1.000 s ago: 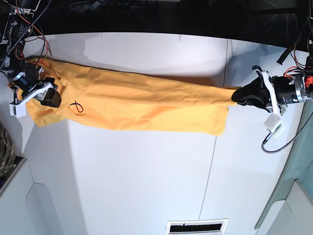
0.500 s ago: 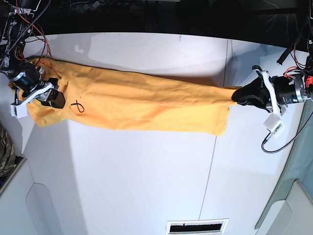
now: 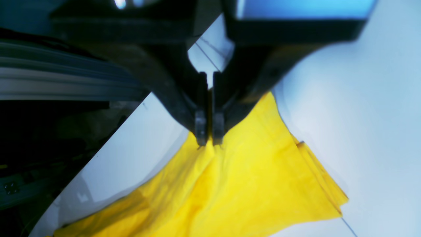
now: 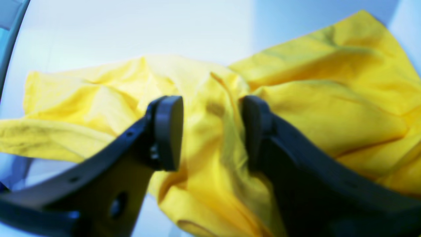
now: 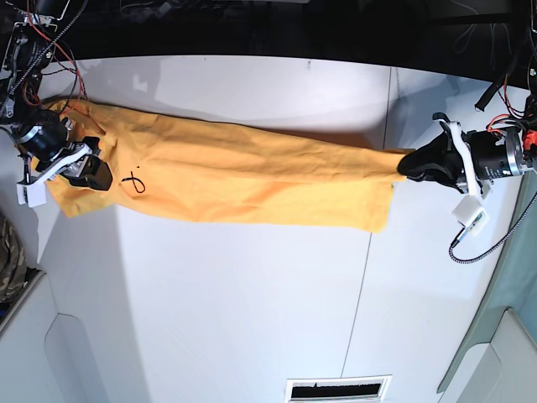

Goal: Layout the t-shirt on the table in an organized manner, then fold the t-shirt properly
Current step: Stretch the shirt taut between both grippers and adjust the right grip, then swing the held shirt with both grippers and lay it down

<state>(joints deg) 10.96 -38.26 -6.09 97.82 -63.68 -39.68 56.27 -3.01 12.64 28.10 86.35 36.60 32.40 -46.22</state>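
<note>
Orange-yellow shirt stretched in a long band across the white table, an arm at each end.

The table [image 5: 252,319] fills nearly the whole room view, smooth and white, with a thin dark seam running down its right part and a dark strip of background along its far edge. The t-shirt [image 5: 243,176] lies on it in a long, narrow, wrinkled strip. It carries no readable writing, only a small black looped line mark near its left end. The left gripper [image 3: 207,140] has its jaws clenched tight on a pinch of the shirt's edge. The right gripper [image 4: 212,131] has its pads spread apart with loose cloth bunched between them, not squeezed. A scrap of camouflage cloth [image 5: 8,260] sits at the left border.
</note>
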